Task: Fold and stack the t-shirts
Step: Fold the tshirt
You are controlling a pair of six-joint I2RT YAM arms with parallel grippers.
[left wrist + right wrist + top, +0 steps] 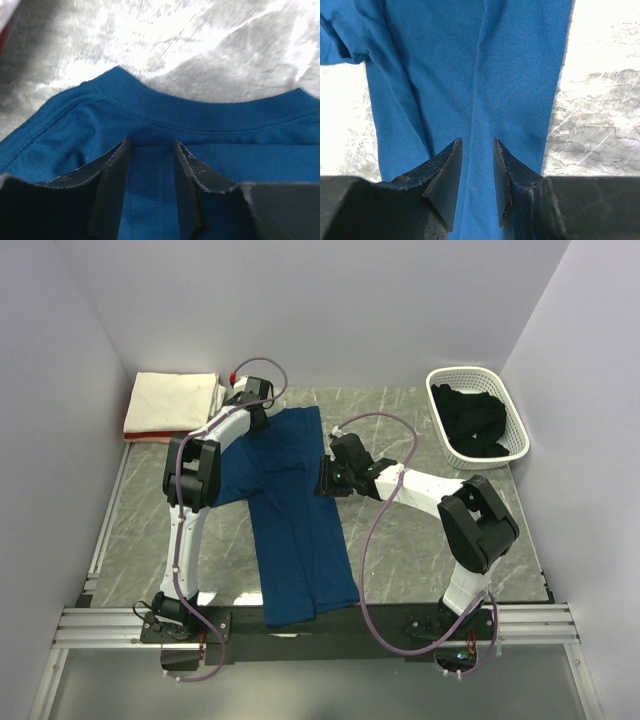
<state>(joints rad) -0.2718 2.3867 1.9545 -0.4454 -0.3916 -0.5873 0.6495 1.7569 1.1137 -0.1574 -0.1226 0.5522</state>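
Plain pale walls (300, 300) enclose a grey marble-patterned tabletop (420, 560); an aluminium rail (530, 625) edges its near side.

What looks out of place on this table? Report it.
The blue t-shirt lies slightly slanted, and its hem runs past the near edge of the table. The black t-shirt sits crumpled, unfolded, in the white basket. Nothing looks spilled or damaged.

Matt knit t-shirt (300, 525); perhaps marble tabletop (420, 565)
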